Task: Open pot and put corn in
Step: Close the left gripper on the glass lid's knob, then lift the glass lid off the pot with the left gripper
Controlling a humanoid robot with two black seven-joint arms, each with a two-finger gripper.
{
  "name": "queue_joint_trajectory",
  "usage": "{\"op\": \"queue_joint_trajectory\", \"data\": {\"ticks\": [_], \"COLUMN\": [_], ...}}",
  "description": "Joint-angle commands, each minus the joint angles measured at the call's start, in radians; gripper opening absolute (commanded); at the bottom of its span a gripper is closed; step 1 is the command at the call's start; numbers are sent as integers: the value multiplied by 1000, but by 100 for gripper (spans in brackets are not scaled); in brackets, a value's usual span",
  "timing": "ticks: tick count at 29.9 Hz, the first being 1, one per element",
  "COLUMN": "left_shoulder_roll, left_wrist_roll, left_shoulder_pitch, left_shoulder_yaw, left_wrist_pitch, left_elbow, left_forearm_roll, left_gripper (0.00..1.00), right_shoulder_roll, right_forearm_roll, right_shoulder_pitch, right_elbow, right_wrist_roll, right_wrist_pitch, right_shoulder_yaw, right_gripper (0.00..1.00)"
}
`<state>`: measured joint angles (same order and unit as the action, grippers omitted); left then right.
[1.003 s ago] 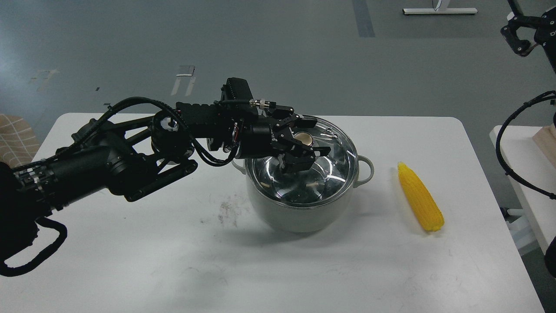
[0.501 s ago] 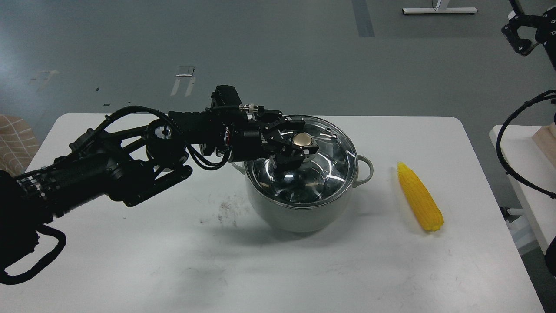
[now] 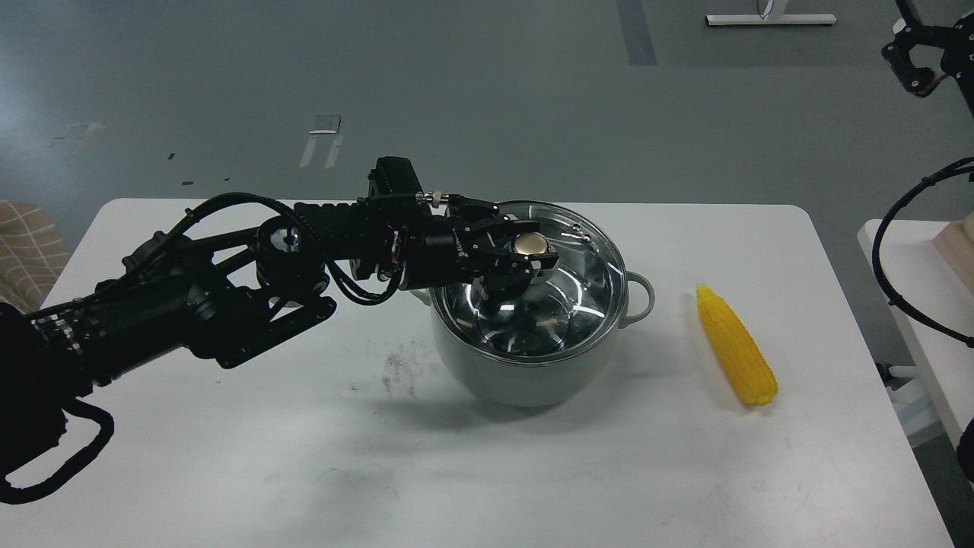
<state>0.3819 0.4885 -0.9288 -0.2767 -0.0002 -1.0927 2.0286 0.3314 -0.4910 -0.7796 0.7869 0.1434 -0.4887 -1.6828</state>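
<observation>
The pale grey-green pot [image 3: 525, 374] stands in the middle of the white table [image 3: 456, 472], with the glass lid [image 3: 578, 285] resting on it. My left gripper [image 3: 526, 255] reaches in from the left over the lid. Its fingers sit on either side of the lid's gold knob [image 3: 530, 243] and are closed on it. The yellow corn [image 3: 736, 354] lies on the table right of the pot, pointed end away from me. My right gripper [image 3: 915, 65] hangs high at the top right, far from the table.
A second white table [image 3: 909, 304] stands beyond the right edge, with a black cable [image 3: 886, 228] looping in front of it. A checked cloth [image 3: 23, 243] shows at the far left. A faint smudge [image 3: 396, 369] marks the table left of the pot.
My left gripper drew back from past the knob, came down and closed its fingers around the gold knob. The lid, pot and corn have stayed in place.
</observation>
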Motion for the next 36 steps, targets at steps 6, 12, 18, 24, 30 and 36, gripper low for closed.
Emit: {"op": "queue_joint_trajectory", "data": {"ticks": [6, 12, 18, 24, 30, 36], "left_shoulder_roll": [3, 44, 162, 342, 576, 675], "left_wrist_roll": [0, 0, 0, 0, 0, 0], "left_shoulder_pitch": [-8, -94, -157, -168, -61, 90], "left_shoulder_yaw": [-6, -16, -22, -24, -15, -12], "left_wrist_pitch": [3, -3, -3, -1, 12, 88], "left_elbow": [-15, -67, -105, -136, -145, -121], "left_forearm_roll": [-7, -91, -175, -231, -234, -263], "left_gripper": [29, 30, 30, 30, 30, 30], "right_shoulder_roll": [-2, 1, 3, 3, 5, 3], "right_forearm_roll": [-1, 0, 0, -1, -1, -1], "right_shoulder_pitch": [-1, -1, 0, 3, 8, 16], "right_elbow": [0, -1, -1, 0, -3, -5], "right_wrist_roll": [-1, 1, 1, -1, -1, 1], "right_wrist_pitch": [0, 0, 0, 0, 0, 0], "right_shoulder_yaw": [0, 2, 2, 2, 3, 6], "right_gripper": [100, 100, 100, 100, 100, 100]}}
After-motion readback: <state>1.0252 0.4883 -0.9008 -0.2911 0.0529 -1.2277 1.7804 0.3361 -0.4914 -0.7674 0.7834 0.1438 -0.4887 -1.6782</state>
